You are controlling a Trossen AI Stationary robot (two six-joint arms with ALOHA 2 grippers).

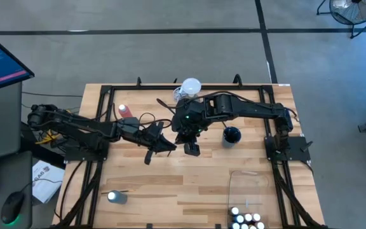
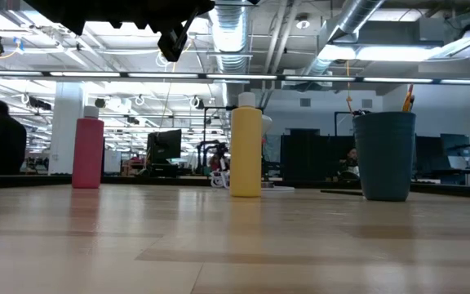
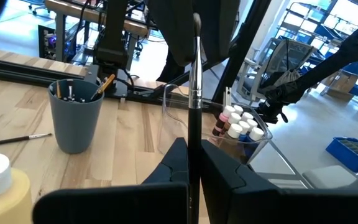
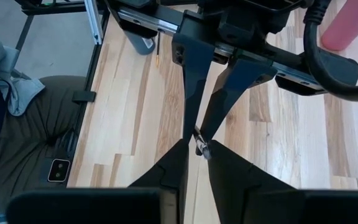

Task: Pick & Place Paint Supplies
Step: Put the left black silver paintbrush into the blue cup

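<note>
**Thin brush between my two end effectors**

My left end effector [image 3: 191,148] was closed on the thin dark paintbrush with a silver metal ferrule [image 3: 195,81], above the middle of the light wooden plank surface [image 1: 170,187]. It held the brush at the handle, and the brush stood up straight between the fingers. My right end effector [image 4: 197,149] faced the left one, and its jaws were narrow around the far end of the same brush. So the brush was in the air, taken at both ends and touching nothing else.

I judged the brush to be very light and stiff, but also smooth and round, so it could easily turn or slide in a weak pinch. The bristles are the fragile part. The better place to hold it seemed to be the hard handle or the ferrule, with the brush lying across the pads.

The grey-blue round plastic cup [image 3: 74,118] stood near on the surface with other brushes in it. Farther off, the small white-capped paint bottles [image 3: 238,124] sat together in a clear plastic box [image 1: 246,184]. The tall yellow squeeze bottle [image 2: 246,151] and the pink-red squeeze bottle [image 2: 88,153] stood upright, well apart. They look smooth and a little soft.
</note>
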